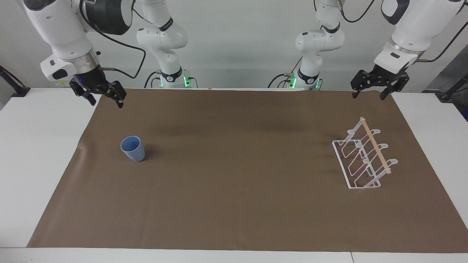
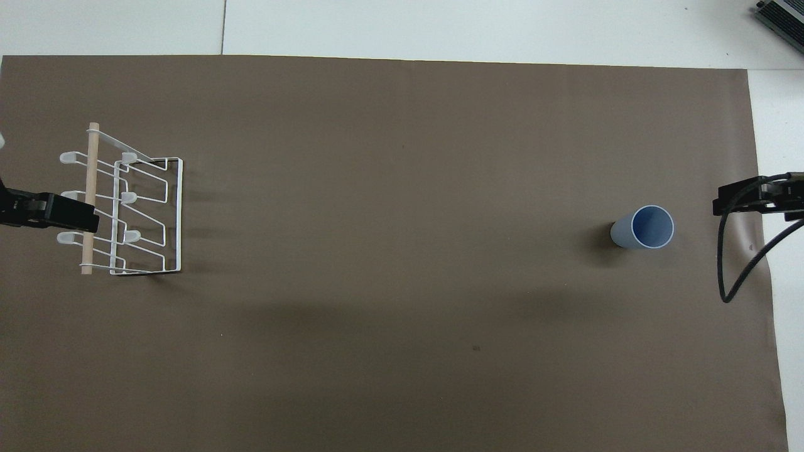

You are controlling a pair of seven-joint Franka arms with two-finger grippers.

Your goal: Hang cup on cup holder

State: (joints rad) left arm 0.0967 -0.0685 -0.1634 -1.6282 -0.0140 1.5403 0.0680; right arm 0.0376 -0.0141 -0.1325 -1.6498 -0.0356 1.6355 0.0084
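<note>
In the facing view, the light-blue cup [image 1: 133, 148] is seen upright on the brown mat [image 1: 234, 204], toward the right arm's end, while the white wire cup holder [image 1: 363, 157] is set near the mat's edge at the left arm's end. The right gripper [image 1: 103, 101] and left gripper [image 1: 370, 95] are held released and empty over the mat's short ends. In the overhead view, the cup [image 2: 644, 228] and cup holder [image 2: 129, 204] are shown well apart; only part of each gripper is visible.

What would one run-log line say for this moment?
cup: upright on mat, untouched | cup holder: empty, toward left arm's end | left gripper: open, waiting | right gripper: open, waiting
</note>
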